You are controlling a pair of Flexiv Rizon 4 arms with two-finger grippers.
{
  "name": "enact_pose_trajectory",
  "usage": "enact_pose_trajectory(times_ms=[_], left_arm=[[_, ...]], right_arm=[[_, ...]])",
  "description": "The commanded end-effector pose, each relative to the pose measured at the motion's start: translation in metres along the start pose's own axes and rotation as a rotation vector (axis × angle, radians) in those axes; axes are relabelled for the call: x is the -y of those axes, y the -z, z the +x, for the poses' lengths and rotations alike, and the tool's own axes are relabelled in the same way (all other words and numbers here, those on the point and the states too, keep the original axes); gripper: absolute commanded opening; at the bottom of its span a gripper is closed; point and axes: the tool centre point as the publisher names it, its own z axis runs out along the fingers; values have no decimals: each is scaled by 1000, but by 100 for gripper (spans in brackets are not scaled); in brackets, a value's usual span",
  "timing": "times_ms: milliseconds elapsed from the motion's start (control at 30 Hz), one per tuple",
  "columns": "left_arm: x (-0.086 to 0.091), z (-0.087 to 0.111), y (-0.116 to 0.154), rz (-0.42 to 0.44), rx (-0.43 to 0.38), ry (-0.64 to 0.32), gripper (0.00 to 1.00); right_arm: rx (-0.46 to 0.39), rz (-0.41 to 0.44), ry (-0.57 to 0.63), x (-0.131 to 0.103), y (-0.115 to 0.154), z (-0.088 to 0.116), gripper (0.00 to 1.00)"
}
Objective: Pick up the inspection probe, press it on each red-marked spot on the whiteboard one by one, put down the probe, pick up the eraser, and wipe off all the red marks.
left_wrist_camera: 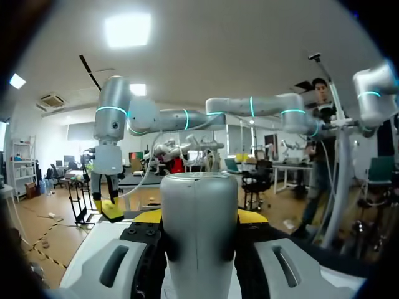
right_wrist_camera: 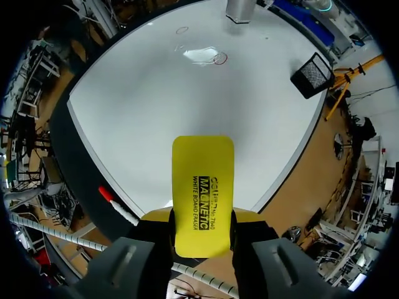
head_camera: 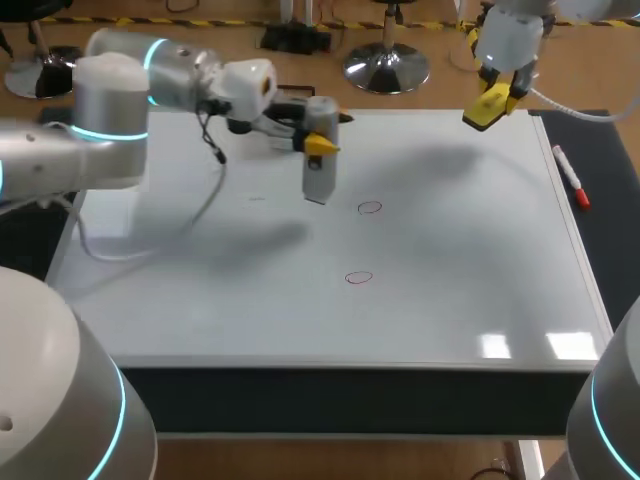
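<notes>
Probe (head_camera: 318,178) stands upright, clamped in the left gripper (head_camera: 318,146), near the whiteboard's (head_camera: 200,300) far edge. Right gripper (head_camera: 496,98) clasps the eraser (head_camera: 484,112) above the far right corner. Pressing looks to be the step in hand; next, the probe must shift onto the farther red circle (head_camera: 370,208).

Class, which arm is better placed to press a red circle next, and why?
Left: the left pincer holds the probe upright near the far red circle, while the right pincer holds the yellow eraser over the whiteboard's far corner.
</notes>
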Motion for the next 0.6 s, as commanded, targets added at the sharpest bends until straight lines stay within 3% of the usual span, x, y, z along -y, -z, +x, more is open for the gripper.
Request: enact_pose_trajectory(times_ms=[33, 600], left_arm=[[-9, -17, -26, 17, -44, -4, 0], [-31, -31, -70, 23, 106, -27, 0]], right_arm=[[-6, 1, 1, 1, 1, -1, 0], [-6, 1, 1, 1, 1, -1, 0]])
